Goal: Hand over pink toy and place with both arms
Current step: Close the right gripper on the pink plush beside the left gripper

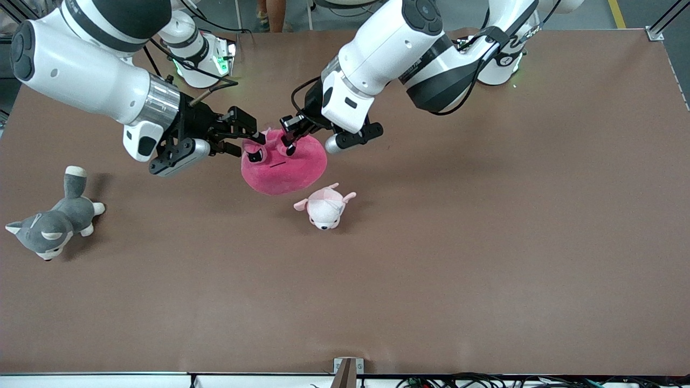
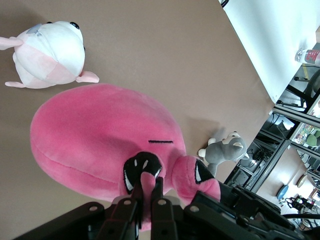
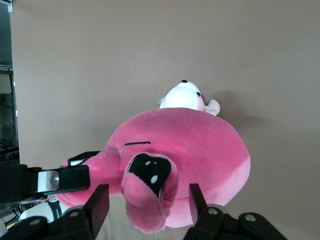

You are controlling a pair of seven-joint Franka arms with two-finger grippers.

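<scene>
The round hot-pink toy (image 1: pixel 283 167) with dark angry eyes hangs over the middle of the table, well above the brown tabletop (image 1: pixel 431 242). My left gripper (image 1: pixel 289 141) is shut on one of its ear flaps, seen in the left wrist view (image 2: pixel 149 185) pinching the flap above the toy's body (image 2: pixel 100 135). My right gripper (image 1: pixel 252 143) is open at the toy's other ear flap. In the right wrist view the right gripper (image 3: pixel 145 200) has one finger on each side of that flap without touching it, with the toy (image 3: pixel 200 145) just past them.
A small pale pink-and-white puppy plush (image 1: pixel 325 206) lies on the table below the toy, nearer to the front camera. A grey-and-white husky plush (image 1: pixel 54 221) lies at the right arm's end of the table.
</scene>
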